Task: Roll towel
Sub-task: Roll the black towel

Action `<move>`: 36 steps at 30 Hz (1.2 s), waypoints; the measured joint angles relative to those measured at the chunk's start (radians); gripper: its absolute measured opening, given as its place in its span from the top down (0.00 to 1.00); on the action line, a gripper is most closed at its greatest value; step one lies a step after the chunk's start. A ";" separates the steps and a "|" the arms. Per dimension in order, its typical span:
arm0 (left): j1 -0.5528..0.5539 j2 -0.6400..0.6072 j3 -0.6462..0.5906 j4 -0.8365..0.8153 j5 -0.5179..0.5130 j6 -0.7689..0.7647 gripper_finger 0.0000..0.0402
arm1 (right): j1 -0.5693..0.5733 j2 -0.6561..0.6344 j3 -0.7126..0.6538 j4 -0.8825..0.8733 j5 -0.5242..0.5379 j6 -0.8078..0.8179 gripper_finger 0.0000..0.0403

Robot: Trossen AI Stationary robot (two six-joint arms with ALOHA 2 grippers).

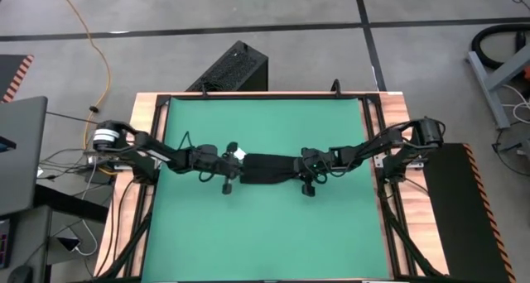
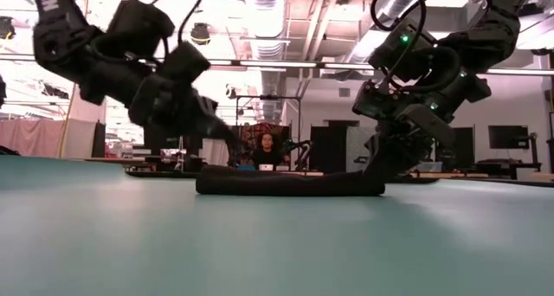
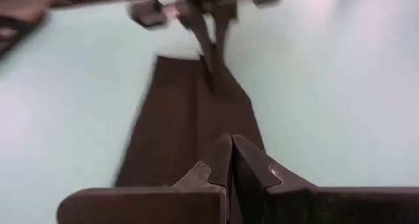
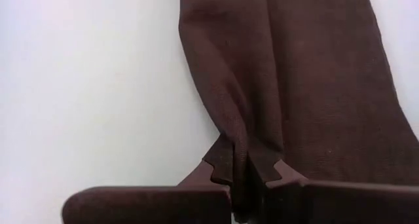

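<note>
The black towel point(image 1: 270, 169) lies as a long narrow folded strip across the middle of the green mat point(image 1: 265, 233), with its white tag point(image 1: 240, 154) at its left end. In the low view the towel point(image 2: 290, 183) is a low band on the mat. My left gripper point(image 1: 238, 165) is shut above the strip's left end. My right gripper point(image 1: 303, 165) is shut on its right end. Each wrist view looks along the strip toward the other gripper. My left gripper is shut over the towel's left end point(image 3: 196, 145), slanting down from the table's left. The fingers point(image 3: 252, 165) are above the cloth and hold no layers. The towel lies flat on the mat beyond them. My right gripper pinches a raised fold at the towel's right end point(image 4: 239, 135) between its two fingers, slanting down from the table's right and lying along the strip. The cloth puckers up into the fingers. The rest of the towel point(image 4: 314, 73) lies on the mat.
A black ribbed box point(image 1: 232, 68) stands on the floor beyond the table's far edge. A laptop point(image 1: 21, 151) and cables lie to the left. A black frame point(image 1: 137, 151) borders the mat. A person point(image 2: 266, 149) sits far behind the table.
</note>
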 joint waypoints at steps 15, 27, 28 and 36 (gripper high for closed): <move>0.085 0.273 0.101 0.026 0.024 0.073 1.00 | 0.020 -0.005 0.002 -0.025 -0.030 -0.043 0.95; 0.127 0.271 0.102 -0.095 0.290 -0.257 1.00 | 0.009 -0.123 -0.003 -0.057 -0.076 0.160 0.95; 0.124 0.271 0.101 -0.096 0.304 -0.284 1.00 | 0.000 -0.136 -0.003 -0.063 -0.080 0.190 0.95; 0.060 0.268 0.102 -0.100 0.284 -0.405 1.00 | -0.053 -0.212 -0.003 -0.096 -0.111 0.451 0.95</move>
